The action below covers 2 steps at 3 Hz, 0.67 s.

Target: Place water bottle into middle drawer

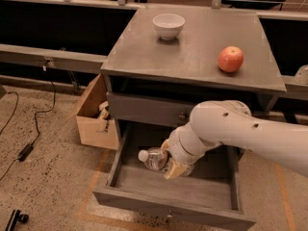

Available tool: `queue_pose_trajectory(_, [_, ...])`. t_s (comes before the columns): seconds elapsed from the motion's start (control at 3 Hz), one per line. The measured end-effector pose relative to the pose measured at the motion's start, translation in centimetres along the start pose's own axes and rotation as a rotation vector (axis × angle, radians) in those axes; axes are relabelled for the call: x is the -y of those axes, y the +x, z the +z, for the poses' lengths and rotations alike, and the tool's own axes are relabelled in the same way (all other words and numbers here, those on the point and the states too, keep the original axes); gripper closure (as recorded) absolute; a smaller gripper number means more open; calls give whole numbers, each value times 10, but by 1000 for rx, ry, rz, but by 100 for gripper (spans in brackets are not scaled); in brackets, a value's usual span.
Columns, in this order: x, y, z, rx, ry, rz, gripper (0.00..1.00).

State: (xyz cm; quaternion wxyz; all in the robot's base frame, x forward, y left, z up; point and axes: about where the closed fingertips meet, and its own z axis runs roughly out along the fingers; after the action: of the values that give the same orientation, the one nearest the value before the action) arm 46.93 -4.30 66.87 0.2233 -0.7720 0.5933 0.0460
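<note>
At the bottom middle of the frame you have the drawer pulled open, its front panel nearest you and its flat floor bare along the front. Just behind that bare strip, the bottle lies on its side inside the drawer, white cap to the left, toward the drawer's left wall. Your gripper is down inside the drawer at center, and its tan fingers are closed around the bottle's body, one above and one below. You cannot tell whether the bottle rests on the drawer floor. The white arm reaches in from the right edge of the frame and covers the drawer's back right part. Directly above, the upper drawer sits closed, its knob just left of the arm. Left of the drawers, an open cardboard box stands on the ground, and a black cable runs at far left. Farther back, on the table, an apple sits at right and a white bowl near the far edge.
</note>
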Motion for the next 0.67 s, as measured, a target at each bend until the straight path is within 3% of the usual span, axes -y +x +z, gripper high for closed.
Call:
queue_pose_trajectory(0.33, [-1,9,5,-4,16,14,100])
queue_pose_trajectory(0.67, [15,31,23,-44,53,39,100])
